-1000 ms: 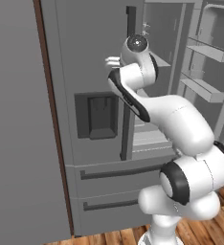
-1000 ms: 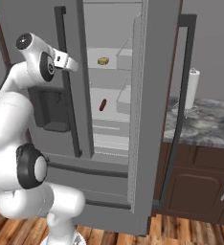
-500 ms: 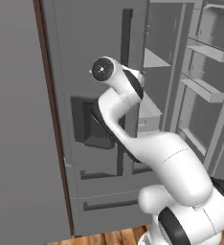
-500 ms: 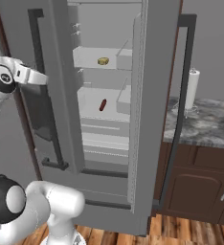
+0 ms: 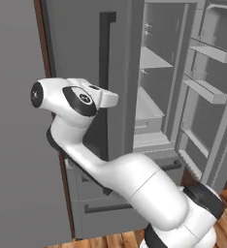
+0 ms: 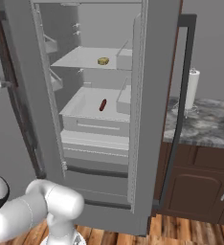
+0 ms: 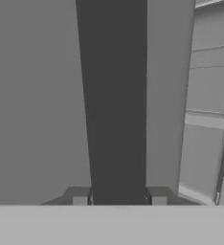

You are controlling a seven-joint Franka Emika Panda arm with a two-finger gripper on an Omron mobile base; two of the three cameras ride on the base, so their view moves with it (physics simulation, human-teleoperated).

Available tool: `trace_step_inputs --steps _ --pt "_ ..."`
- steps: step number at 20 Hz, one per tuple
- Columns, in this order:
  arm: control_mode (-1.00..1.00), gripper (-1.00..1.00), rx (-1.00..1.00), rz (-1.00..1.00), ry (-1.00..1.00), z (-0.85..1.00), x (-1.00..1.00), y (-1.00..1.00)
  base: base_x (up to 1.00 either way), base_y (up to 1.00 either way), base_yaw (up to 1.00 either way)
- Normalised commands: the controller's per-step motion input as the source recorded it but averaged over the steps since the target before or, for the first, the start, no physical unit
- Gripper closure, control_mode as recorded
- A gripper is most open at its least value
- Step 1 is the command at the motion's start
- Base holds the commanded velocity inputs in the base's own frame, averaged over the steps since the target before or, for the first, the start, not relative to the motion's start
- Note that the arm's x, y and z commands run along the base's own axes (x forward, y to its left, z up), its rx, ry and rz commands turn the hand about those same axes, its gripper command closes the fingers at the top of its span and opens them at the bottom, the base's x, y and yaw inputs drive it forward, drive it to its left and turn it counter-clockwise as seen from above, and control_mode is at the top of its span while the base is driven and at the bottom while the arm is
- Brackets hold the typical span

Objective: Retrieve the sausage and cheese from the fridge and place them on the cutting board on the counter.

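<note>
The tall grey fridge (image 6: 152,95) stands with its doors open. Inside, the slim dark red-brown sausage (image 6: 103,105) lies on the lower shelf, and a small yellow cheese block (image 6: 103,61) sits on the shelf above. My gripper (image 7: 119,200) is at the left door's long dark handle (image 7: 116,95), with one fingertip (image 7: 80,200) on each side and shut on it. In the left base view, my arm reaches left to that handle (image 5: 105,72). The cutting board is out of view.
The marbled counter (image 6: 205,127) over dark brown cabinets (image 6: 200,191) lies to the right of the fridge, with a paper towel roll (image 6: 192,88) on it. The open right door (image 5: 207,97) carries empty bins. The floor is wood.
The left fridge door has swung much wider open, with my gripper on its handle. My arm has swept to the left with it, and more of the shelves now shows.
</note>
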Motion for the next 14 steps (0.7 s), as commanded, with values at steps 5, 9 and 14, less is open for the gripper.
trace_step_inputs --steps 5,9,14 --pt "-1.00 -1.00 0.00 -0.03 -0.10 -0.05 -0.15 0.05 0.00 0.00 0.00" --pt "-1.00 -1.00 0.00 0.00 -0.18 0.00 -0.32 -0.01 0.00 0.00 0.00" --pt "-1.00 -1.00 0.00 0.00 -0.10 0.00 -0.37 0.00 0.00 0.00 0.00"
